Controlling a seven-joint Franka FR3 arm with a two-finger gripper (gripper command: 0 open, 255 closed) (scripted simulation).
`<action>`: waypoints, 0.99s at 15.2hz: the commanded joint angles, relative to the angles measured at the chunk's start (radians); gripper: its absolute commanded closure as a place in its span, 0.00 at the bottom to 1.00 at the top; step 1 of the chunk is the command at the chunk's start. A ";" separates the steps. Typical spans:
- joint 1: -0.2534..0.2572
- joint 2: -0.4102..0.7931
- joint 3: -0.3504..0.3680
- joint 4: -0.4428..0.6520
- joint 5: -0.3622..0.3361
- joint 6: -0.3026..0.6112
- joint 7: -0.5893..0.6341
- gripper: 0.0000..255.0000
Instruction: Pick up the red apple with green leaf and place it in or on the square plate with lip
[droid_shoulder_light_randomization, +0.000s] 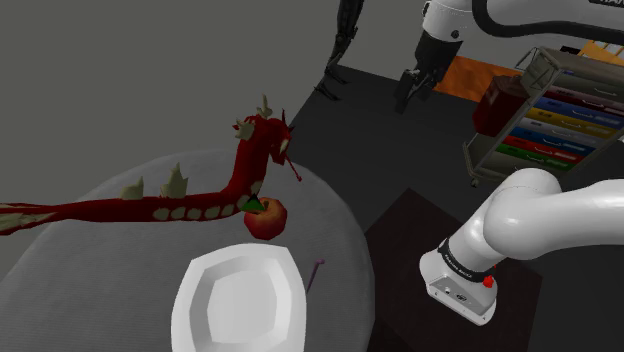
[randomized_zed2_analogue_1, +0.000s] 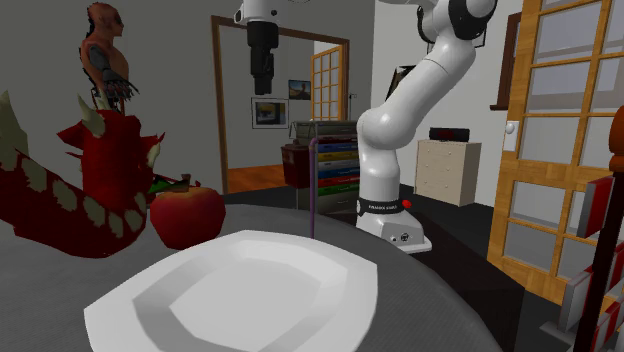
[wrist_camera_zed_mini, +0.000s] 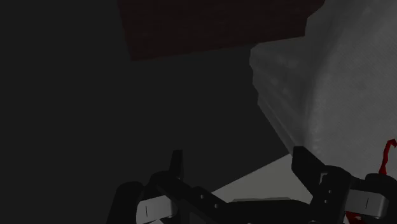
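1. The round grey table carries everything you need. It lies to the shoulder view's left of the stand.
2. Your white arm rises from its base beside the table and arches high above it.
3. A red dragon figure with pale spikes stretches across the far side of the table, its head raised.
4. The white square plate with lip sits flat on the table, nearest the second exterior camera.
5. The gripper hangs high over the dark floor beyond the table's edge, well apart from apple and plate. In the wrist view you can see its two black fingers standing apart, with nothing between them.
6. The red apple rests on the table between dragon and plate, just beside the dragon's body. Whether they touch, you cannot tell. Its green leaf points toward the dragon.
7. A thin purple rod stands near the plate's rim.
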 joint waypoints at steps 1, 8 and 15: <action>0.000 0.000 0.000 0.000 0.000 0.000 0.000 0.00; 0.060 0.085 0.143 0.005 0.088 0.078 0.141 0.00; 0.101 0.220 0.287 0.062 0.142 0.161 0.283 0.00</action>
